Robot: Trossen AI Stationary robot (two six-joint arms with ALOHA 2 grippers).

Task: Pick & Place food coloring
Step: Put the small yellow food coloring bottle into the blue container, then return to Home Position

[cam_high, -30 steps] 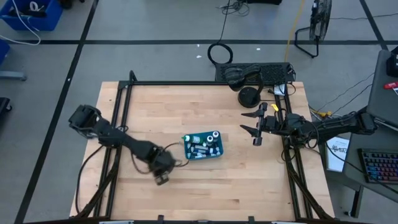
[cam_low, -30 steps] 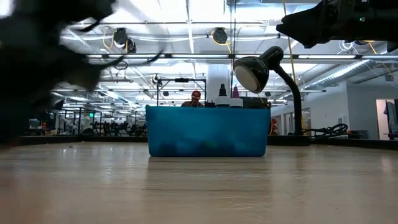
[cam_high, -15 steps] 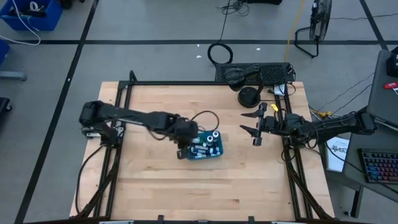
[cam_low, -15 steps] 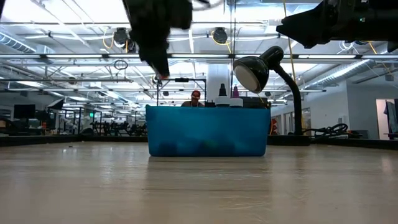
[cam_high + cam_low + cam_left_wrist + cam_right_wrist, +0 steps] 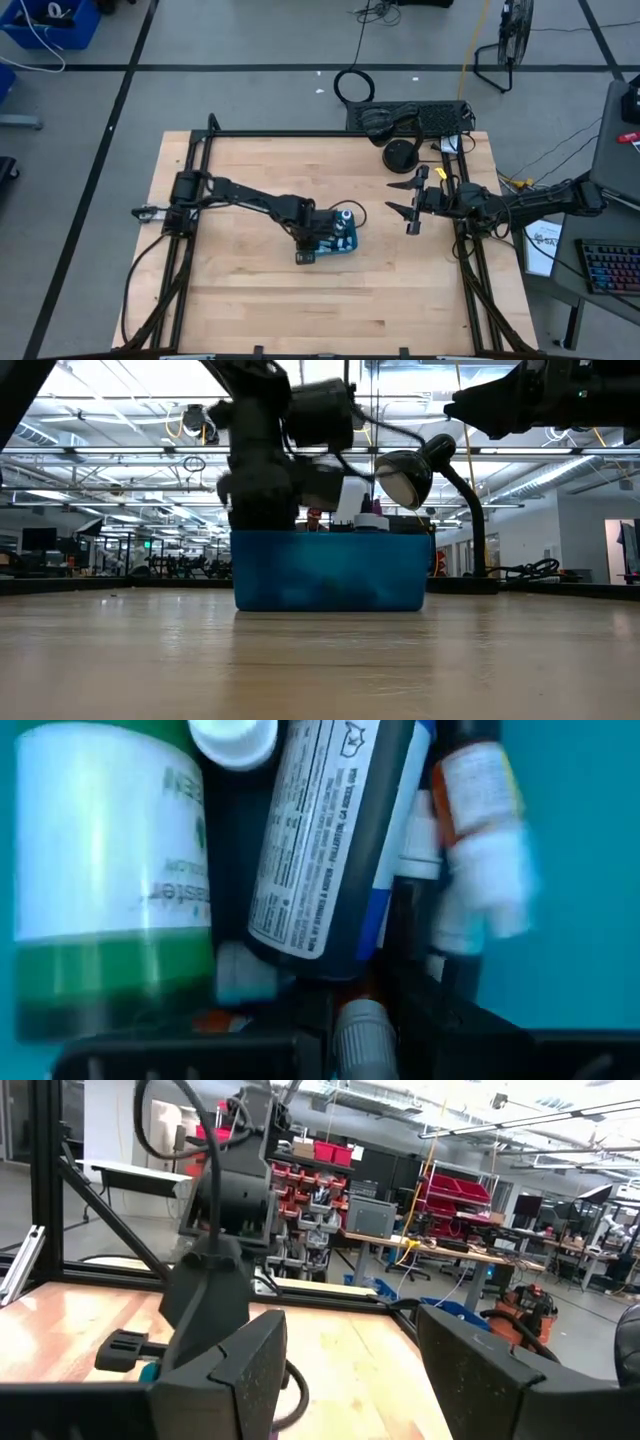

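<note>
The teal box (image 5: 347, 246) sits on the table near its middle and holds several bottles. The food coloring shows as small white-capped bottles, one with an orange label (image 5: 478, 840) and one with a cap (image 5: 364, 1026) low in the left wrist view. White caps (image 5: 358, 520) rise above the box rim. My left gripper (image 5: 311, 240) reaches down into the box's left end (image 5: 262, 510) and is nearly closed, its fingers on either side of that small cap. My right gripper (image 5: 408, 204) waits open above the table's right side. My left gripper (image 5: 362, 1052) comes from above, pointing down into the box. Its fingers stand on either side of a small bottle's white cap (image 5: 364, 1026). Whether they touch it, I cannot tell.
A large green-and-white bottle (image 5: 110, 870) and a dark labelled bottle (image 5: 320, 840) crowd the box beside the small ones. A black desk lamp (image 5: 400, 155) stands at the far right. Black frame rails (image 5: 190, 200) run along the table's left and right sides. A person (image 5: 315, 514) shows far behind.
My left arm has swung from the table's near left toward the teal box, stretched out over it and dropped its gripper into the box's left end. My right arm has kept still.
</note>
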